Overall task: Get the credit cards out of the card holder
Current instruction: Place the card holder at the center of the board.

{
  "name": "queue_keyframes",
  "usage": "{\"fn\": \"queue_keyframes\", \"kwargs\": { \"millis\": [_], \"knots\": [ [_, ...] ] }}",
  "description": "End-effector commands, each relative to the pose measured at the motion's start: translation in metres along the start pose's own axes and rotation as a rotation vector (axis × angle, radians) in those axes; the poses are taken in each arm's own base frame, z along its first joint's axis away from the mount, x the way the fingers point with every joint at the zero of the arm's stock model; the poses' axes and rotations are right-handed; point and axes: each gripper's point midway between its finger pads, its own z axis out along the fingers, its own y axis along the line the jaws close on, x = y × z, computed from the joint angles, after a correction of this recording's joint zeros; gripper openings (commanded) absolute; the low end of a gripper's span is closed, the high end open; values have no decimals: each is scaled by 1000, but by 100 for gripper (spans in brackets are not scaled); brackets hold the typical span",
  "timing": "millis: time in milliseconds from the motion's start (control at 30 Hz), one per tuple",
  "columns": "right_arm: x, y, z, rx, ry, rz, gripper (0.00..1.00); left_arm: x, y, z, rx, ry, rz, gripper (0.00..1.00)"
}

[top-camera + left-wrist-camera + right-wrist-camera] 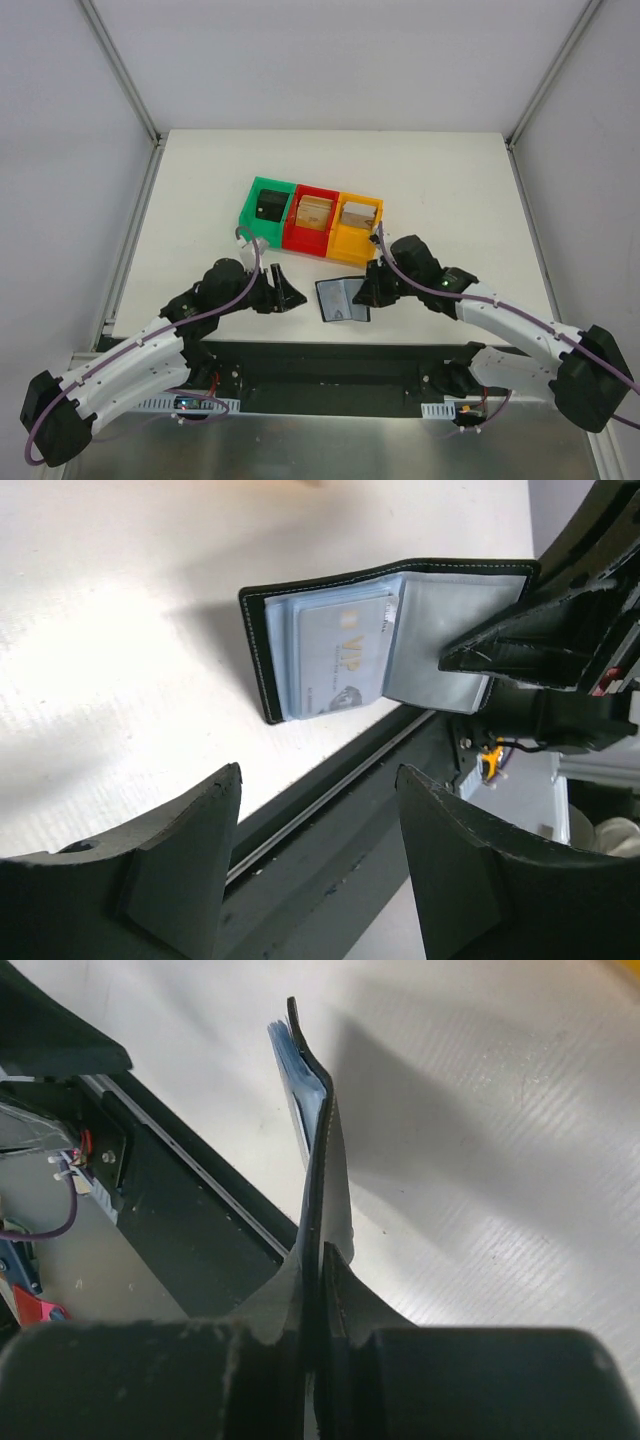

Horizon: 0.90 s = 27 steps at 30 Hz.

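Observation:
The card holder (338,300) is held open in the air near the table's front edge, a black bifold with a bluish-grey inner face. In the left wrist view the card holder (275,650) shows a pale blue credit card (345,655) printed "VIP" tucked in its left-hand sleeve. My right gripper (368,293) is shut on the holder's right flap, and the right wrist view shows the holder (318,1140) edge-on, pinched at my right gripper (322,1260). My left gripper (297,297) stands open just left of the holder, a little apart from it. Nothing is between my left gripper's (318,773) fingers.
Behind the holder stands a row of three bins: green (262,230) holding a small black block (268,207), red (305,243) and yellow (350,255) holding tan items. The table's black front rail (330,352) runs just below the holder.

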Motion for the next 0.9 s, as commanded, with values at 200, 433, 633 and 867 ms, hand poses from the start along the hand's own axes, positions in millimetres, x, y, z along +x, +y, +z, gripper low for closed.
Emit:
{"fn": "queue_keyframes", "kwargs": {
  "millis": [200,433,633,867],
  "knots": [
    [-6,-24,22,57,-115,109,0,-22,18,-7,-93,-142,13,63],
    [14,-46,35,104,-104,207,0,-20,24,-4,-112,-143,-21,61],
    [20,-54,38,134,-81,221,15,-20,24,-3,-114,-142,-21,61],
    [21,-71,25,220,-79,229,36,-19,24,-3,-110,-137,-13,60]
  ]
}}
